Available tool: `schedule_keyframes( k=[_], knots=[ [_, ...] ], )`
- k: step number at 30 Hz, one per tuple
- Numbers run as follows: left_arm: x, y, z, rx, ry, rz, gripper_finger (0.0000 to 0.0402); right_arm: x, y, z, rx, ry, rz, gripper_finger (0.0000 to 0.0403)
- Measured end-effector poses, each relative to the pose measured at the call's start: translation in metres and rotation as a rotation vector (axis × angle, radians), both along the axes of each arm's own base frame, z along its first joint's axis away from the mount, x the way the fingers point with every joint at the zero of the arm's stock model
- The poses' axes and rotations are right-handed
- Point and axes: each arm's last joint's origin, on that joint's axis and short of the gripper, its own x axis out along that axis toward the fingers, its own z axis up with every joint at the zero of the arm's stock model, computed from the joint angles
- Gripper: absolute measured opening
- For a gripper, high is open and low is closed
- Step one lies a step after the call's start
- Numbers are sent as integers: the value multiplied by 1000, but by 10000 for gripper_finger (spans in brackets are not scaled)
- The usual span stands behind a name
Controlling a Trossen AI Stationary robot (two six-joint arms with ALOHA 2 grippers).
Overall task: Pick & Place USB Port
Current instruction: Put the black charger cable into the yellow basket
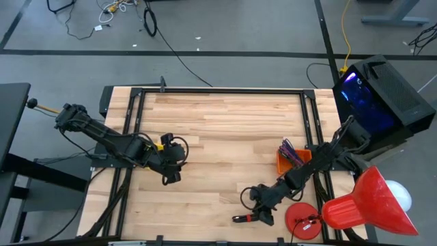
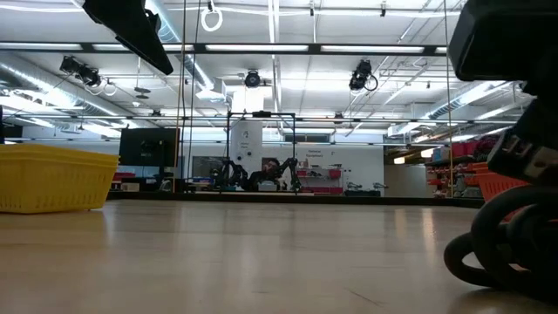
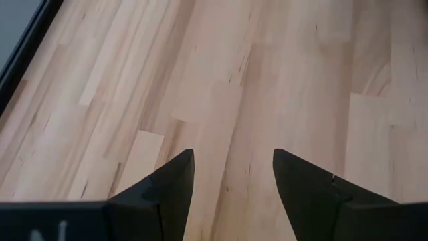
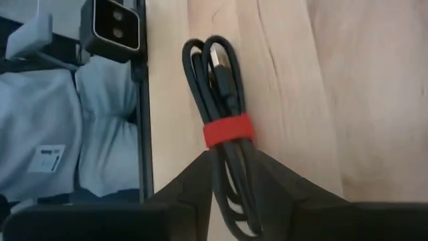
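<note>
The right gripper (image 1: 263, 207) is seen low over the near right part of the wooden table (image 1: 225, 130), close to the table's front edge, and it is part open over a coiled black USB cable (image 4: 224, 127). In the right wrist view the cable's loops are seen running between the two dark fingers (image 4: 190, 184), which are part open on either side of the bundle, and a red strap (image 4: 229, 130) is wrapped around the middle of the coil. A plug end can be made out at the far end of the bundle, lying along the loops. From above, the cable (image 1: 247, 218) is seen as a short dark shape with a red spot, just in front of the right gripper and near the table's front rail. An orange bin (image 1: 287, 158) holding dark and purple cables is placed at the table's right side, beside the right arm, and a red round disc (image 1: 302, 220) lies just to the right of the gripper near the front right corner. The left gripper (image 1: 171, 171) is held above the bare wood in the left middle of the table, well apart from the cable; its fingers (image 3: 167, 191) are spread, with nothing but planks between them. In the low view, a yellow basket (image 2: 54, 178) is seen at the left, while dark cable loops (image 2: 506, 240) hang from the right arm at the right.
</note>
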Motion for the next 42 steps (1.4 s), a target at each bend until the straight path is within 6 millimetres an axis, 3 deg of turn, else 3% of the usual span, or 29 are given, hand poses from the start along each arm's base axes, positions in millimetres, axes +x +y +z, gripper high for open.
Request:
schedule_keyframes(
  k=[8,36,42],
  knots=[
    [0,0,0,-5,-4,4,208,-2,2,1,43,28,55,103],
    [4,-2,3,-44,-62,19,209,-10,4,-5,-73,33,86,103],
    [4,-2,3,-43,-62,18,209,-10,6,-19,-87,89,96,103]
  ],
)
